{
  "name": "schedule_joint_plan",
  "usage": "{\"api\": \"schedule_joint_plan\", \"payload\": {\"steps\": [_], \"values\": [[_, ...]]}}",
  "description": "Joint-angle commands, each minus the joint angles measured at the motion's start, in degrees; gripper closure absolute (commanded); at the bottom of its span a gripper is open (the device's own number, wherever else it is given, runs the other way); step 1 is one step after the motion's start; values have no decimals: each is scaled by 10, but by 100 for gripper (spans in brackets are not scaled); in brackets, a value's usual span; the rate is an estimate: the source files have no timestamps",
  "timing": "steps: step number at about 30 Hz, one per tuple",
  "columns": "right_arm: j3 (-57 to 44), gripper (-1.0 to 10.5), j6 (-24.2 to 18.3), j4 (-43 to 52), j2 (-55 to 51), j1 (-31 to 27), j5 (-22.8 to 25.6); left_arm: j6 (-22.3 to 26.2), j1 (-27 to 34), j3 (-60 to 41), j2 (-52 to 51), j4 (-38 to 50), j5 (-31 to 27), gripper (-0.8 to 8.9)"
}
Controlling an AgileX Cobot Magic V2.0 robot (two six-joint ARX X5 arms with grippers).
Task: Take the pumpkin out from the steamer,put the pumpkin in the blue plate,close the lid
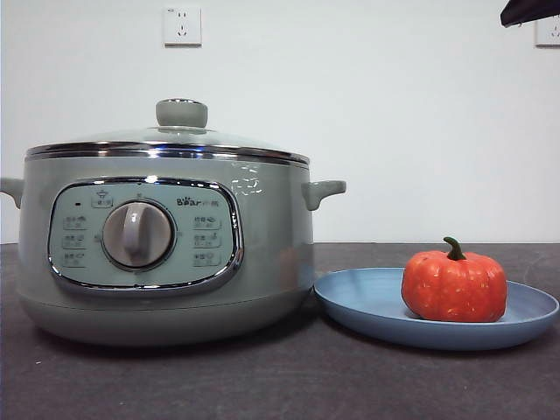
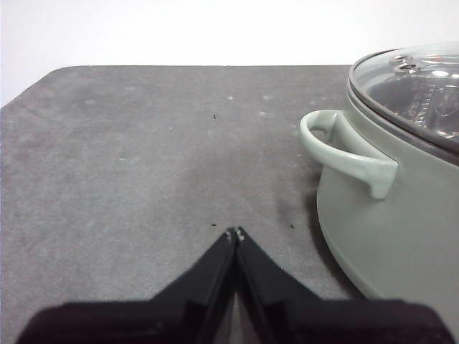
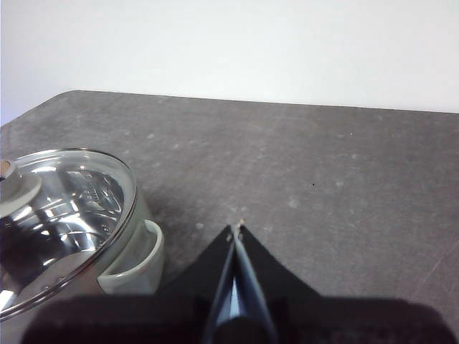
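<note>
Two wall sockets point(image 1: 182, 25) sit high on the white wall behind my work, one at upper left of the front view and one cut by the upper right corner. Below them runs a dark grey speckled surface point(image 1: 262, 385), bare across the whole foreground. The steamer point(image 1: 166, 249) fills the left half of that view, its side handle reaching toward centre, and the lid point(image 1: 175, 138) sits square on its chrome rim with the green knob upright. Just right of the steamer, its rim almost meeting the pot's base, lies the blue plate point(image 1: 367, 302); its far rim nears the right edge of the frame. The pumpkin point(image 1: 454, 286) stands upright on the right part of that plate, stem up. My left tool point(image 2: 235, 233) hangs over open surface beside the steamer's handle, jaws pressed together with nothing between them; the surface's rounded corner shows at upper left of that view. My right tool point(image 3: 237, 228) is likewise pinched closed and empty, over bare surface, with the lidded pot at lower left. A black arm tip point(image 1: 529, 10) shows at the front view's upper right corner.
</note>
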Motion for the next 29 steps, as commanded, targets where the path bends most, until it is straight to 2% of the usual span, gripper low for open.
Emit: {"api": "schedule_joint_plan", "payload": {"steps": [1, 5, 7, 13, 18, 22, 24, 29], "values": [[-6, 946, 5, 4, -1, 0, 2, -4, 2, -8, -1, -2, 3, 816], [-6, 946, 3, -4, -5, 2, 0, -4, 2, -8, -1, -2, 3, 816], [-6, 946, -21, -23, -23, -3, 12, -4, 2, -8, -1, -2, 3, 816], [-20, 946, -38, -101, -94, -71, 10, -4, 2, -8, -1, -2, 3, 816], [-103, 945, -43, -70, -182, -148, -74, -4, 2, -8, -1, -2, 3, 816], [-181, 946, -43, -48, -253, -192, -85, -4, 2, -8, -1, -2, 3, 816], [-220, 946, -43, -42, -286, -210, -107, -4, 2, -8, -1, -2, 3, 816], [-293, 946, -42, -10, -341, -228, -123, -4, 2, -8, -1, -2, 3, 816]]}}
